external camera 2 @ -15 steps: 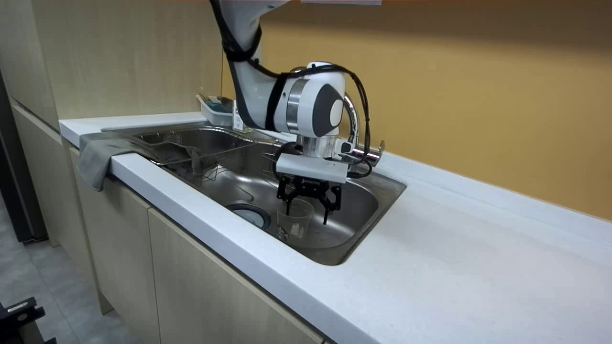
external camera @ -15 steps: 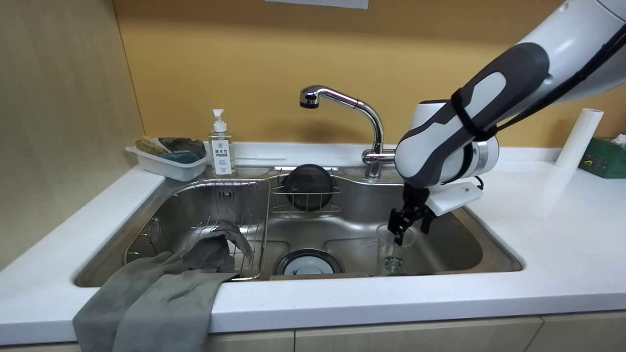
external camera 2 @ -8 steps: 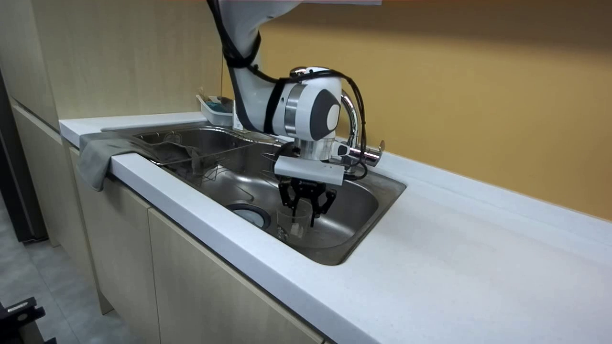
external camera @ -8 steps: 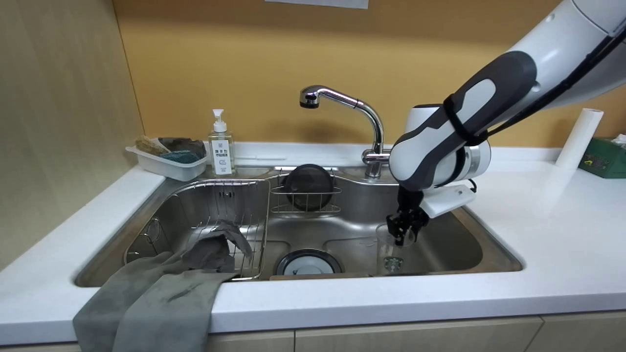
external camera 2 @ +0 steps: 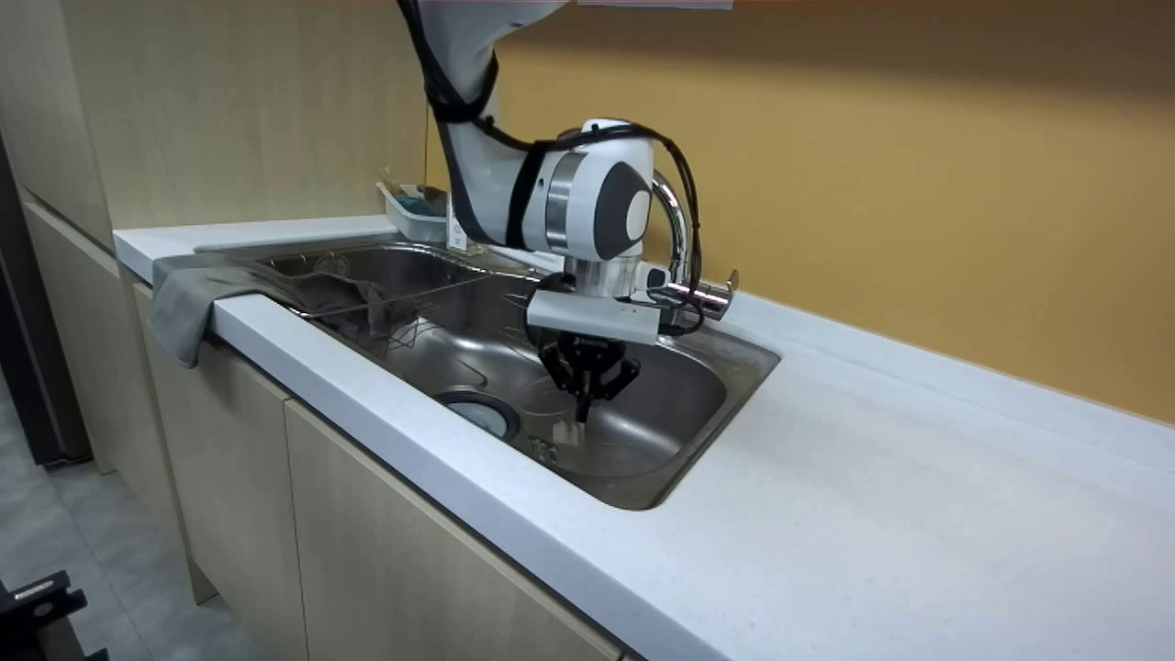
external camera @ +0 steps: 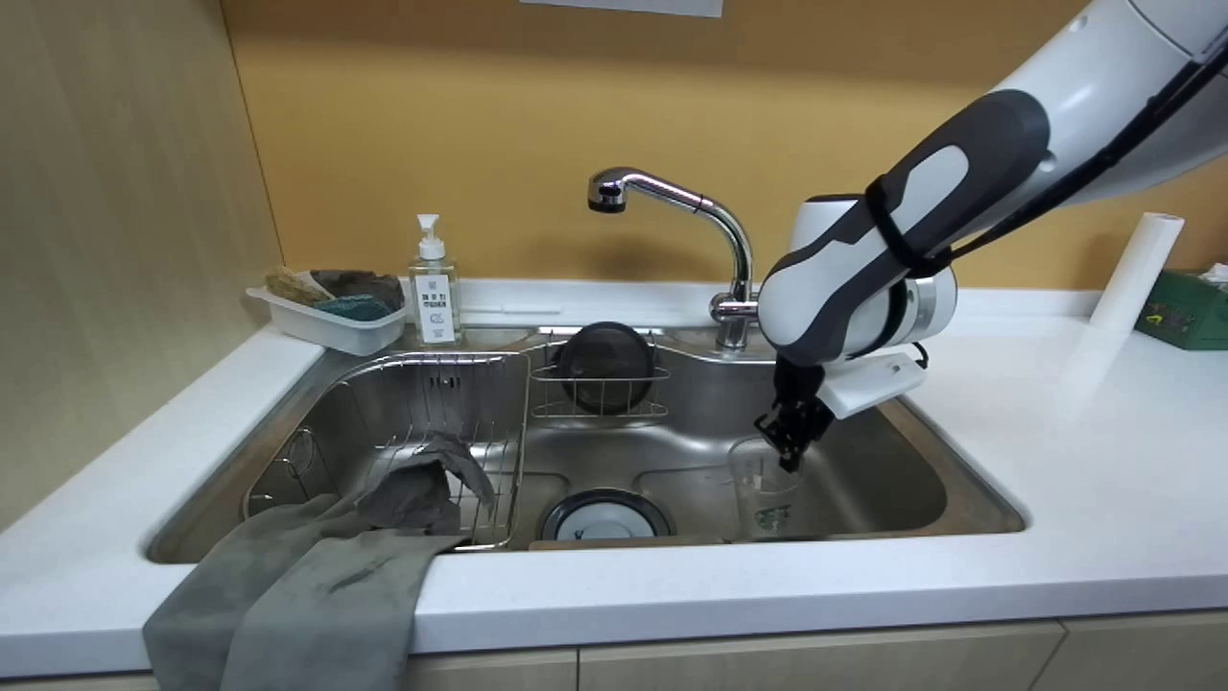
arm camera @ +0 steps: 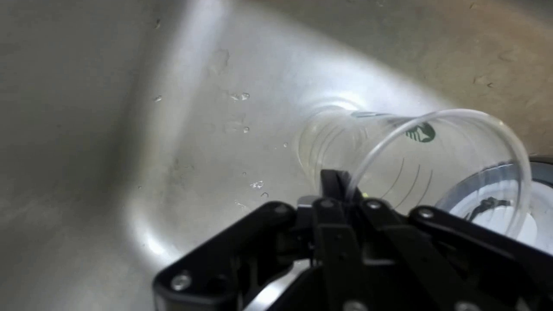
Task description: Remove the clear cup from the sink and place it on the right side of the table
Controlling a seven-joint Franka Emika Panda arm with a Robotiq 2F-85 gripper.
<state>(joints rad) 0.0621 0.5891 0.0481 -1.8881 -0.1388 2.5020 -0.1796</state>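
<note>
The clear cup [external camera: 770,518], transparent with a green mark, stands leaning slightly in the right part of the steel sink [external camera: 873,480]. In the wrist view my gripper [arm camera: 336,175] has its black fingers pressed together on the near wall of the cup [arm camera: 421,131], with the rim running between them. An exterior view shows the gripper [external camera 2: 582,418] reaching down into the basin at the cup's edge, the cup [external camera 2: 567,433] faint below it. Whether the cup's base touches the sink floor I cannot tell. The white table [external camera 2: 881,505] extends right of the sink.
A chrome faucet [external camera: 734,240] rises behind the basin, close to the arm. The drain [external camera: 605,518] lies left of the cup. Further left are a wire rack with a grey cloth [external camera: 326,595] and a pump bottle [external camera: 435,302]. A white cylinder [external camera: 1137,274] and green box [external camera: 1190,312] stand back right.
My gripper has closed from wide open onto the cup's wall. It shifted a little left, dipped and came slightly back up. The cup has tipped a little.
</note>
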